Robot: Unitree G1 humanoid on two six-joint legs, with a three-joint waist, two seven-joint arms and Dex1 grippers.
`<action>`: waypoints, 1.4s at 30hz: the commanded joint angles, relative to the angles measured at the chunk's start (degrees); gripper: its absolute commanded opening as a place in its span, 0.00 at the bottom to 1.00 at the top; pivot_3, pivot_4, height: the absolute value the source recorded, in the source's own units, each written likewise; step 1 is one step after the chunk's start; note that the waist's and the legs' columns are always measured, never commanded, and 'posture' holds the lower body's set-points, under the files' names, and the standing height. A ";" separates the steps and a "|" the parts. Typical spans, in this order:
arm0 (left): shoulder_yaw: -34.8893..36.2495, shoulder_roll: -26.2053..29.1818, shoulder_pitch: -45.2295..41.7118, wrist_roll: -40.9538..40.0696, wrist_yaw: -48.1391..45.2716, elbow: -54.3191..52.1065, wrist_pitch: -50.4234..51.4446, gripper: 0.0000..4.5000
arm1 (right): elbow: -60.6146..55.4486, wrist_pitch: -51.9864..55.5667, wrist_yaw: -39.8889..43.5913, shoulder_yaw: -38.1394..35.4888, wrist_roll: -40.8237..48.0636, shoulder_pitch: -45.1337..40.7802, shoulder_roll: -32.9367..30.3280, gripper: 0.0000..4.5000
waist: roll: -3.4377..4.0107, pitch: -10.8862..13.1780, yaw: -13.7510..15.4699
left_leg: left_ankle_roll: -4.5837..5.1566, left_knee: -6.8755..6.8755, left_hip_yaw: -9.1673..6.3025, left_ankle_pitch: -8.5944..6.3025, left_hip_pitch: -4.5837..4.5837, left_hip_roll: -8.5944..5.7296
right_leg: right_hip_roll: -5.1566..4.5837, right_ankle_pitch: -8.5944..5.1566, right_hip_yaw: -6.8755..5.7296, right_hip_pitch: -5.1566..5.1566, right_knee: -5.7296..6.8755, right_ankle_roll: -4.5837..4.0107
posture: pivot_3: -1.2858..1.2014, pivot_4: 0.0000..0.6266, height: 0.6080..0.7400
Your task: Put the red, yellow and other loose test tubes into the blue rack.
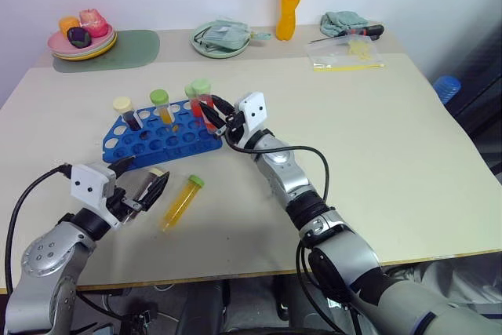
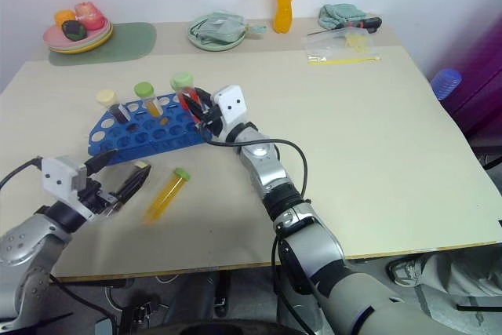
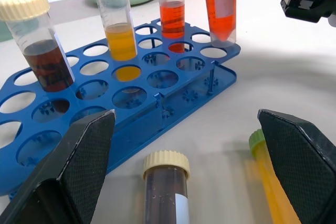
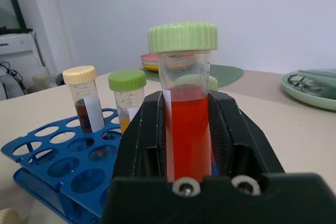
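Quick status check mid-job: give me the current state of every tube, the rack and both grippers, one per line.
Blue rack: flat on the table, mostly empty holes.
Dark tube: upright in rack.
Yellow tube in rack: upright.
Red tube in rack: upright.
Held red tube: tip at a corner hole.
Right gripper: shut on it.
Left gripper: open, empty.
Loose yellow tube: lying on the table.
Loose dark tube: lying on the table.

You saw silver-grey jointed arms with black cables looped along them — white boxy wrist housings, black textured fingers (image 3: 79,166), two screws at their base.
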 commanded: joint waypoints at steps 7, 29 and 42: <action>0.31 0.53 -0.58 -0.73 -0.06 -2.63 0.37 1.00 | 2.45 -0.97 2.04 0.81 0.22 -3.64 7.70 0.16 | 0.01 0.01 -0.02 | 0.00 0.00 -0.01 0.00 0.00 0.00 | 0.00 0.00 0.00 0.00 0.00 -0.01 | 0.52 0.24 1.00; 0.16 0.41 -0.90 -0.91 0.43 -3.16 1.06 1.00 | 3.79 0.31 5.42 1.17 2.26 -2.07 7.94 0.27 | 0.03 0.02 0.05 | -0.01 -0.02 -0.01 0.00 0.00 -0.03 | -0.11 -0.01 -0.02 -0.01 -0.01 -0.02 | 0.52 0.24 1.00; 4.97 6.21 -5.04 -11.12 6.06 -9.90 19.42 1.00 | -29.28 16.90 14.44 3.10 4.41 5.84 -8.88 1.00 | 0.04 0.03 0.75 | -0.01 -0.06 -0.05 -0.01 -0.02 -0.06 | -0.17 -0.01 -0.03 -0.02 -0.03 -0.02 | 0.52 0.24 1.00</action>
